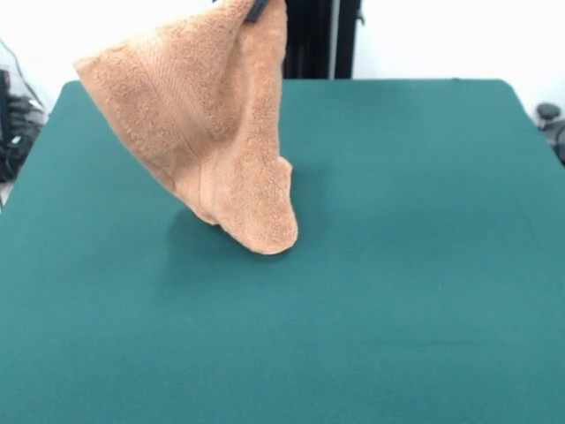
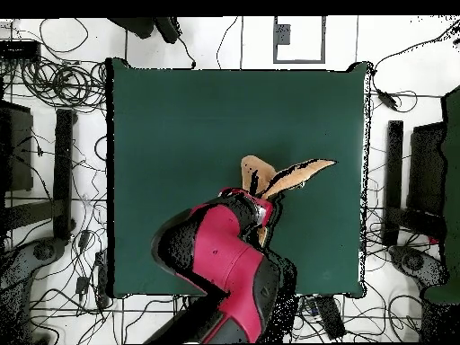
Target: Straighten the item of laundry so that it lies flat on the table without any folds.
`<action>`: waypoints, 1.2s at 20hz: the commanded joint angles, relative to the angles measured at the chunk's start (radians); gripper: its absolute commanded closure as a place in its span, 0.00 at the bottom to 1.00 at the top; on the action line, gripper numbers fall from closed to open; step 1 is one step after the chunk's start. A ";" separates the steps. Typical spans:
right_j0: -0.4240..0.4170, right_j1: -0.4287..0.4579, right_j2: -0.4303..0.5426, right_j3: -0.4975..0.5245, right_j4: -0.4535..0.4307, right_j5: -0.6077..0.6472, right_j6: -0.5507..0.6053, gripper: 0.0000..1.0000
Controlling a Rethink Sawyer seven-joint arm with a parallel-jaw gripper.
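Observation:
The item of laundry [image 1: 212, 115], a tan-orange terry towel, hangs bunched in the air with a woven stripe band running down it. Its lowest fold [image 1: 265, 234] touches or nearly touches the green table [image 1: 424, 265] left of centre. My gripper [image 1: 259, 9] shows only as a dark tip at the top edge, shut on the towel's upper corner. In the overhead view the red arm [image 2: 225, 265] reaches over the table [image 2: 180, 126]. The gripper [image 2: 259, 208] sits at the arm's end, and the towel [image 2: 296, 175] fans out just beyond it.
Cables and dark equipment [image 2: 54, 162] lie on the floor around all sides of the table. More gear [image 1: 13, 124] sits off the table's left edge in the front view, and a black post [image 1: 322, 40] stands behind the far edge.

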 commanded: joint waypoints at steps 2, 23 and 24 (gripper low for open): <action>-0.011 0.022 0.177 0.058 0.072 -0.059 0.300 1.00; 0.200 0.096 -0.077 -0.138 0.083 0.504 0.382 1.00; 0.193 0.084 -0.039 -0.114 0.108 0.447 0.398 1.00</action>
